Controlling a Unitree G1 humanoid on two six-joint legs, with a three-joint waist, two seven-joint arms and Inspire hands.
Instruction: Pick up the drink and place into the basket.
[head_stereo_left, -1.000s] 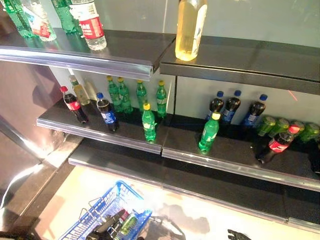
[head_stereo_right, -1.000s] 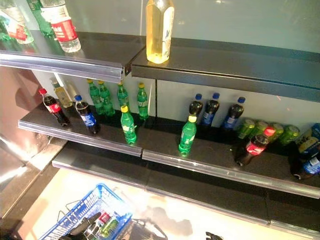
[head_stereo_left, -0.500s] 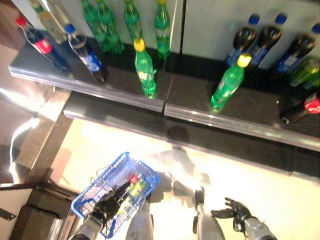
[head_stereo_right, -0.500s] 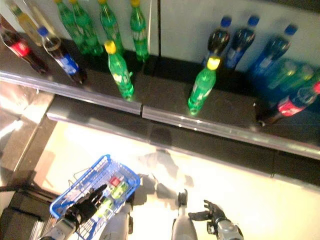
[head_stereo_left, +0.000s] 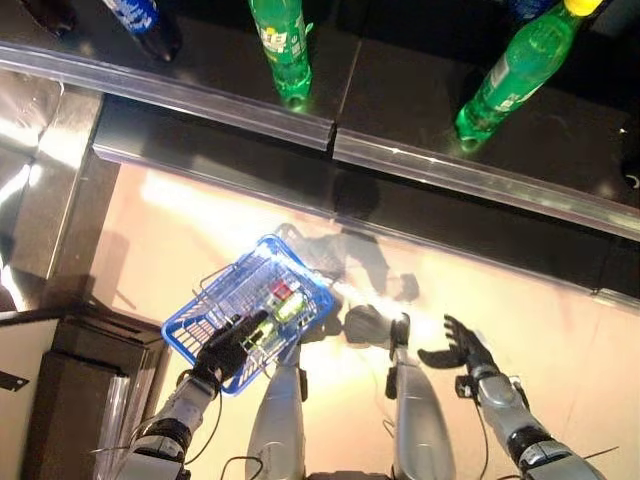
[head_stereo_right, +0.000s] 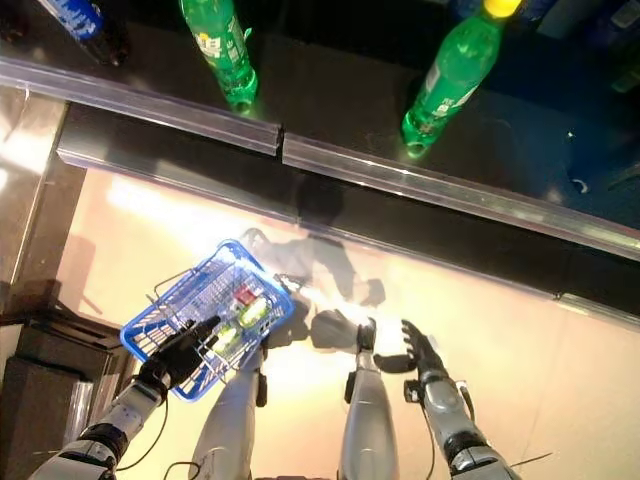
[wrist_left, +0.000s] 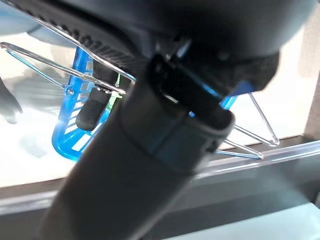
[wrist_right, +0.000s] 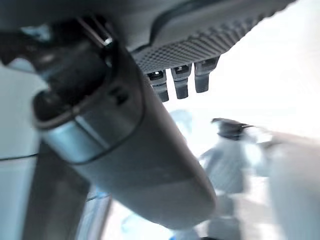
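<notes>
Below, left hand (head_stereo_left: 228, 352) curled on blue basket (head_stereo_left: 205, 318) handle; right hand (head_stereo_left: 462, 348) spread, empty.

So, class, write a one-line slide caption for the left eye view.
Left hand holds the blue basket of drinks over the floor; right hand open and empty below the shelf.

One blue basket (head_stereo_left: 205, 335), two green bottles (head_stereo_left: 282, 47) on shelf (head_stereo_left: 410, 165), cola bottles (head_stereo_left: 140, 18)

The shelf edge (head_stereo_left: 330, 135) juts over the floor, with two green bottles (head_stereo_left: 283, 50) standing near its front and wide bare shelf between them. Below, the blue basket (head_stereo_left: 300, 285) hangs at the left; the pale floor (head_stereo_left: 540, 320) to its right lies open.
</notes>
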